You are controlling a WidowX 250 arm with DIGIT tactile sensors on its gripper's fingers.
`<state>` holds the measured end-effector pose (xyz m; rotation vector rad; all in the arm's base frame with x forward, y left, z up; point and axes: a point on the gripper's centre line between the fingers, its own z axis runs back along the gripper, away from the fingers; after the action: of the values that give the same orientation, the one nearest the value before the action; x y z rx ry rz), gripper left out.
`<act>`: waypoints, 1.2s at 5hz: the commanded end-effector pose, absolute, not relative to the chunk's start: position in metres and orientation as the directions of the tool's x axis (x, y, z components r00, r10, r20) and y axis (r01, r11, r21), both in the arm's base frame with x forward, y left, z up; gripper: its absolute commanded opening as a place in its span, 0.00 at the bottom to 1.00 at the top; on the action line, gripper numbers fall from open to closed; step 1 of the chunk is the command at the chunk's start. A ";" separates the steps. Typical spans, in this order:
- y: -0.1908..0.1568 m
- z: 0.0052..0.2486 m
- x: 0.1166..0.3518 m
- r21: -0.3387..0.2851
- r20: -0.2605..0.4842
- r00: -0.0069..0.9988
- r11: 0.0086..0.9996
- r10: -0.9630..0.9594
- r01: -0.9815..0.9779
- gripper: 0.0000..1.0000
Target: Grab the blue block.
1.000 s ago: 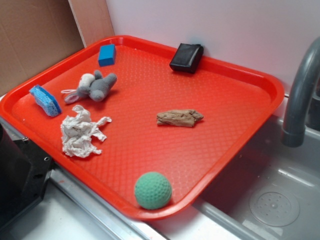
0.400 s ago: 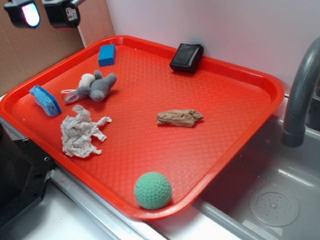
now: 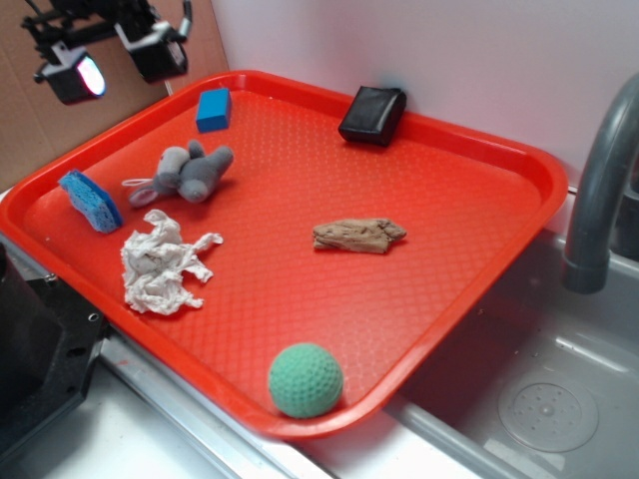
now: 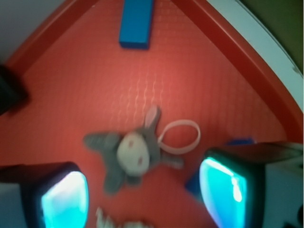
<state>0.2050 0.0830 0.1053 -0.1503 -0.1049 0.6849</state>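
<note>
The blue block point(image 3: 214, 109) lies flat near the far left corner of the red tray point(image 3: 479, 150); in the wrist view the blue block point(image 4: 137, 23) shows at the top. My gripper point(image 3: 112, 60) hangs high above the tray's left rim, well clear of the block, open with nothing between its fingers. Seen from the wrist, the gripper point(image 4: 145, 194) has its two lit pads wide apart, with the grey plush mouse point(image 4: 133, 154) below them.
On the tray lie the plush mouse point(image 3: 190, 172), a light-blue sponge point(image 3: 90, 200), a crumpled white cloth point(image 3: 160, 261), a brown scrap point(image 3: 357, 236), a black block point(image 3: 372, 115) and a green ball point(image 3: 305, 380). A grey faucet point(image 3: 599, 190) and sink point(image 3: 539, 399) are at the right.
The gripper has come into the exterior view at the top left and dropped lower and slightly right. Nothing on the tray has moved.
</note>
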 end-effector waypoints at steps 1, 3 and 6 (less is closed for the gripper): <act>0.089 0.112 0.206 -0.176 0.078 0.771 0.770 0.632 -0.613 1.00; 0.118 0.071 0.242 -0.143 0.155 0.694 0.711 0.703 -0.688 1.00; 0.127 0.049 0.278 -0.112 0.119 0.693 0.703 0.711 -0.702 1.00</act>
<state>0.2729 0.1175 0.0353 -0.0633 -0.1090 0.7934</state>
